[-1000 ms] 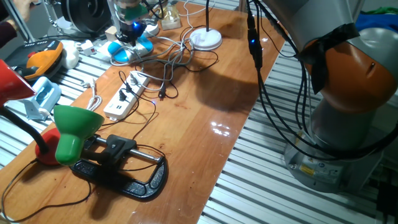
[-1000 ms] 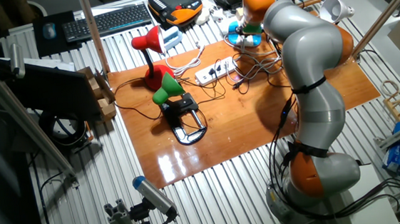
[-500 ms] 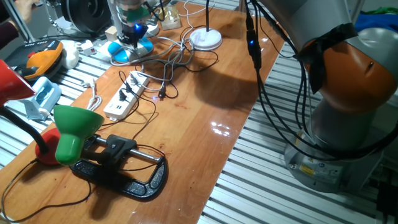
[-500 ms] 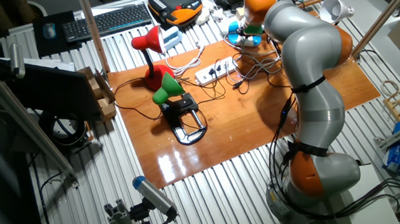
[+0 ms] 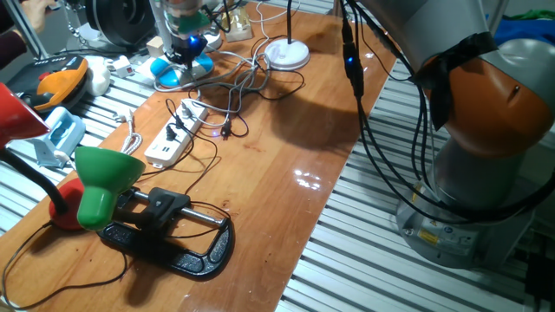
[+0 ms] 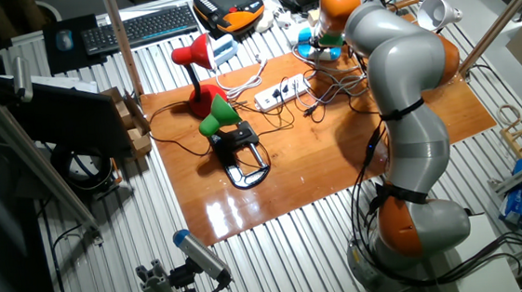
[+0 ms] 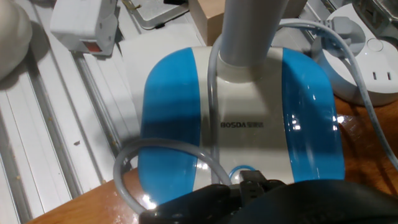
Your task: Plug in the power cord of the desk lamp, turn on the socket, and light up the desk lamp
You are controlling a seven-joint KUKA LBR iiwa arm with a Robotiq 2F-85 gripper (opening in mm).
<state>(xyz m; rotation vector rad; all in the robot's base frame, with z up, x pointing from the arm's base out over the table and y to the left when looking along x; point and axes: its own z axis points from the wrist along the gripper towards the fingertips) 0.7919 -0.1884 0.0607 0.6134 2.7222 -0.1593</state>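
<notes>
Claw [image 5: 186, 42] hangs at the table's far left corner over a blue-and-white lamp base [image 7: 239, 118]; it's shut. Socket [image 5: 175, 133] lies nearer along the left edge, long axis running along it. Desk lamp [image 5: 286, 54] stands by the far edge, power cord [image 5: 238, 65] tangled between.

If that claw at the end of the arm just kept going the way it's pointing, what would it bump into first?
Most likely the blue-and-white lamp base. The hand view looks straight down onto it, and it fills the frame beneath the gripper. A grey cable looped across the base may be touched at about the same moment; depth is hard to judge.
</notes>
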